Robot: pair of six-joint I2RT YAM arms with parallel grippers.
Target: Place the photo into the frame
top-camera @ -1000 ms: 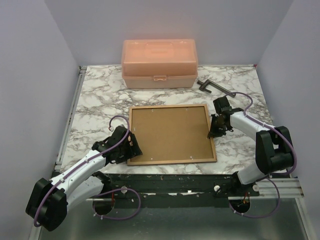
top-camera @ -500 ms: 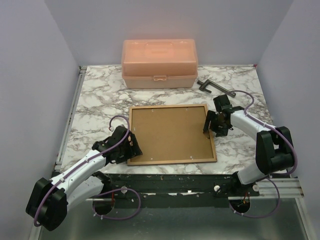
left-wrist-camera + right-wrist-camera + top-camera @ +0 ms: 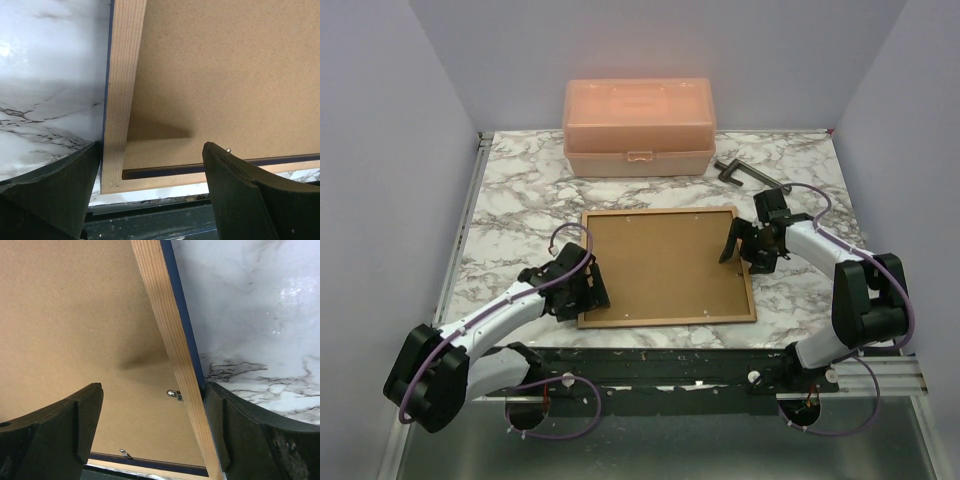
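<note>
Frame (image 3: pixel 121 100) lies back-up, front hidden — left gripper (image 3: pixel 152 147) and right gripper (image 3: pixel 154 386) both spread, grasping nothing.

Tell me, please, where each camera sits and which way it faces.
Left wrist: on the left arm, looking down between its own open fingers at the near left corner of the frame.
Right wrist: on the right arm, looking down between its open fingers at the frame's right rail and the marble table.
Top external: above and behind the bases, facing forward and down over both arms, the left gripper, the right gripper and the peach box.
Shared: all three show the frame, back up, holding its backing board.
</note>
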